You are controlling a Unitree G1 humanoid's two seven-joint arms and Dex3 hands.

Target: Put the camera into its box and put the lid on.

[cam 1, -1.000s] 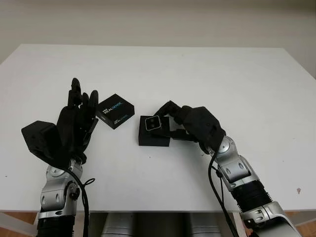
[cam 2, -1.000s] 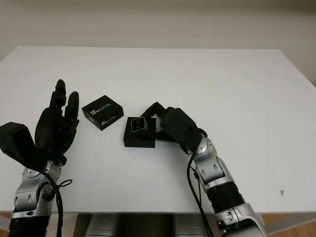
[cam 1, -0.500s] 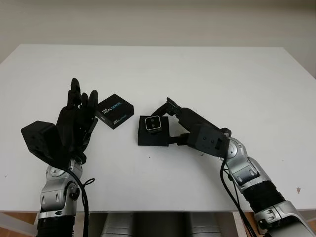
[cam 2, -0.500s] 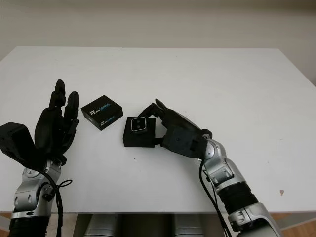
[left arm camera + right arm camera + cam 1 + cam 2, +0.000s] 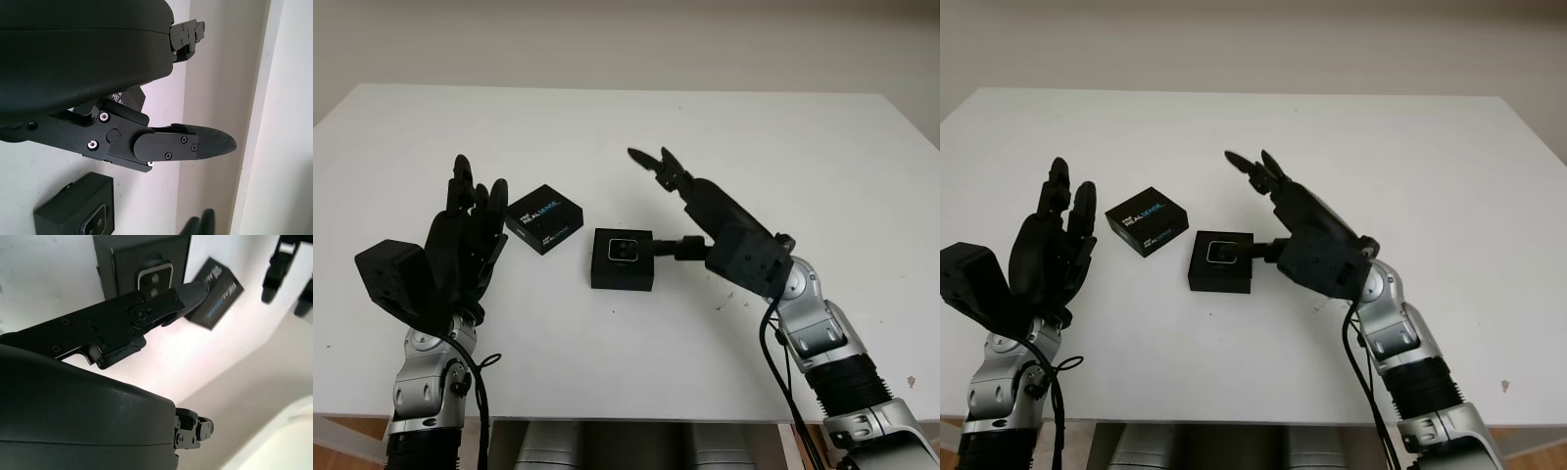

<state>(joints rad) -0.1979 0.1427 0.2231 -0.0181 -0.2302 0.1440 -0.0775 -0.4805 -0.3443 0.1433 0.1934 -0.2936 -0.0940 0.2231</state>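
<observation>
White tabletop [image 5: 783, 137] is spreading out in front of me, and near its middle the open black square box [image 5: 623, 259] is sitting flat; the small silver-faced camera [image 5: 626, 251] is lying inside it, lens side up (its two dark lenses are showing in my right wrist view too). My right hand [image 5: 705, 211] is hovering above the table just to the right of the box, open and holding nothing; its fingers [image 5: 658, 164] are pointing away from me past the box's far right corner, while one lower finger is reaching toward the box's right side, though I cannot tell whether it is touching. Just beyond the box's left side the black printed lid [image 5: 544, 218] is lying on the table, turned at an angle and apart from the box. My left hand [image 5: 460, 240] is standing upright left of the lid, open and empty, fingertips close to the lid's left corner.
</observation>
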